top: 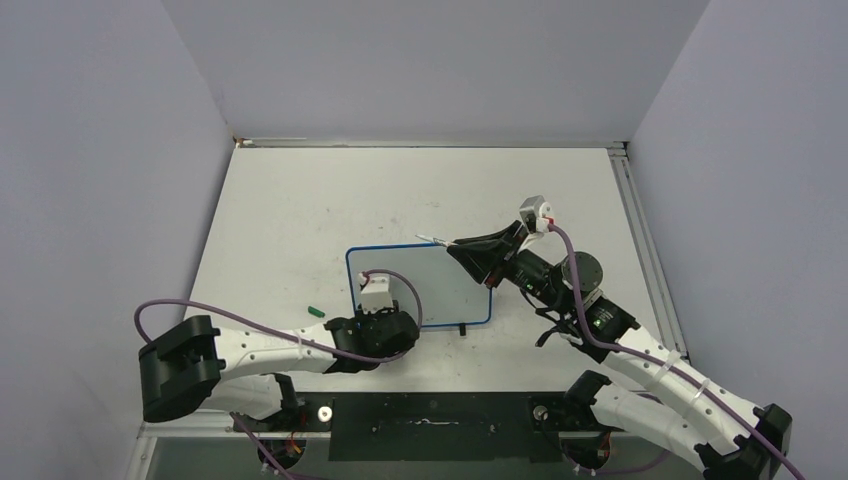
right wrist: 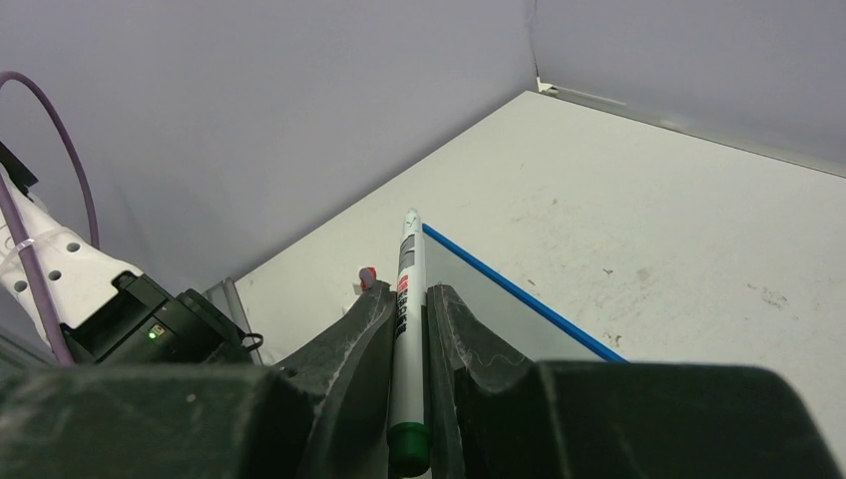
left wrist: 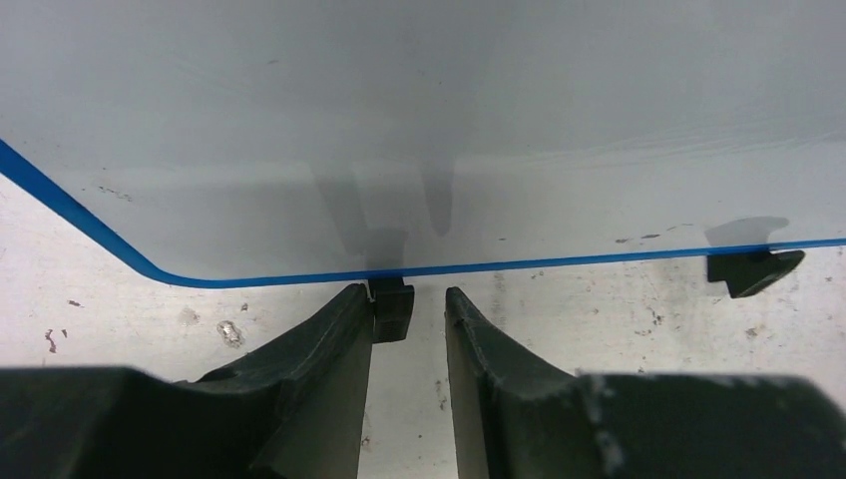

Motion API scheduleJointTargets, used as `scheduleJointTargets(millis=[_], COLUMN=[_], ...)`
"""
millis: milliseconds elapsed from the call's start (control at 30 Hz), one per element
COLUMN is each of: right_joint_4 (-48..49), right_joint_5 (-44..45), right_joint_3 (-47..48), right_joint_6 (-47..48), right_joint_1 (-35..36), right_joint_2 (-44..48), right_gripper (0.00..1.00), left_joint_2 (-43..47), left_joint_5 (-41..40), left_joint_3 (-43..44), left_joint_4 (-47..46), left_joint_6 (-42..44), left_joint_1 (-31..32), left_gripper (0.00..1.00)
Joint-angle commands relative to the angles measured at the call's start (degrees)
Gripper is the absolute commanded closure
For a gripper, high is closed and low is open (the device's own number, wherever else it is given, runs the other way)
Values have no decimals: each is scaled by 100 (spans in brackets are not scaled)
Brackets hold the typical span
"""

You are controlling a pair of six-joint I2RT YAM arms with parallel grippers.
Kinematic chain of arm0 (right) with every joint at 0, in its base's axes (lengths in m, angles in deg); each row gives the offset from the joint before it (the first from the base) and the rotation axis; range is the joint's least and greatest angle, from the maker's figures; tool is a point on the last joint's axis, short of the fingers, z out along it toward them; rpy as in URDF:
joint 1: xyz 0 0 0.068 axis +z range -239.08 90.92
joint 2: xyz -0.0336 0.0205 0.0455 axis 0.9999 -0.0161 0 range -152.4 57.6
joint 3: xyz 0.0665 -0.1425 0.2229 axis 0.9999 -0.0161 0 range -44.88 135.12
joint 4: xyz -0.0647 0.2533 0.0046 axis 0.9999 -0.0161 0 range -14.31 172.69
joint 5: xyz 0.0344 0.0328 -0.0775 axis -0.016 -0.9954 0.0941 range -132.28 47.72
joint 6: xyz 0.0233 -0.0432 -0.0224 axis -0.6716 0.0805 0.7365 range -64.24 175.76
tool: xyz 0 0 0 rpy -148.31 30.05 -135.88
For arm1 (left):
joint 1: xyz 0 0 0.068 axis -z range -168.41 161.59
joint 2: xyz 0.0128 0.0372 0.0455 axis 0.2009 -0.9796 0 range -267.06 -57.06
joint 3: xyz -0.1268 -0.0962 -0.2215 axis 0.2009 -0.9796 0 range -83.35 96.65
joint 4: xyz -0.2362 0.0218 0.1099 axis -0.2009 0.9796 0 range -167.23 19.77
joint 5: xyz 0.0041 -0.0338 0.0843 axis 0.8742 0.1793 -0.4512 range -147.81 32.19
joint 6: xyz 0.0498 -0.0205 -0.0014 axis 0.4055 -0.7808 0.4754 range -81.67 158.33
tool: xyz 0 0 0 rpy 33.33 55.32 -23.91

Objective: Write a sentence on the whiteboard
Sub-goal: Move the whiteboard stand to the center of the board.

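The whiteboard (left wrist: 519, 110) is glossy and smooth, mirroring dark shapes near its lower edge. Its blue frame (left wrist: 299, 277) looks like smooth plastic, and the foot (left wrist: 392, 309) like matt black plastic. The table (left wrist: 120, 319) is matt white, scuffed and speckled. The left fingers (left wrist: 309, 379) are matt black and faintly grainy. The marker (right wrist: 408, 299) has a smooth white plastic barrel, green at lower centre.
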Motion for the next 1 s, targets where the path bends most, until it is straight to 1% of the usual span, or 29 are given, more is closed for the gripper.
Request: scheduleJointTargets(millis=[0, 67, 167, 200, 233, 467, 500, 667, 967], right_joint_4=[356, 369, 386, 386, 390, 391, 398, 338, 188], right_joint_5=[66, 67, 92, 101, 106, 119, 119, 153, 285], right_joint_3=[90, 82, 74, 73, 73, 90, 90, 90, 77], right_joint_6=[34, 43, 48, 51, 52, 88, 89, 134, 217], right_joint_1=[50, 57, 66, 71, 71, 78, 76, 84, 98], right_joint_2=[-34, -50, -69, -79, -91, -156, -153, -128, 67], right_gripper=[95, 95, 95, 95, 95, 95, 95, 95, 95], left_joint_2=[-228, -302, -391, -419, -448, -796, -839, -1066, -1512], left_joint_5=[-124, -117, -67, -47, -43, 56, 75, 101, 89], left_joint_3=[363, 385, 326, 323, 334, 619, 653, 932, 1696], left_joint_4=[193, 294, 203, 163, 139, 143, 117, 122, 261], left_joint_6=[-207, -297, -337, -334, -323, -197, -179, -130, 62], left_joint_1=[25, 25, 25, 25, 25, 33, 33, 33, 33], left_gripper=[70, 70, 70, 71, 74, 98, 100, 100, 100])
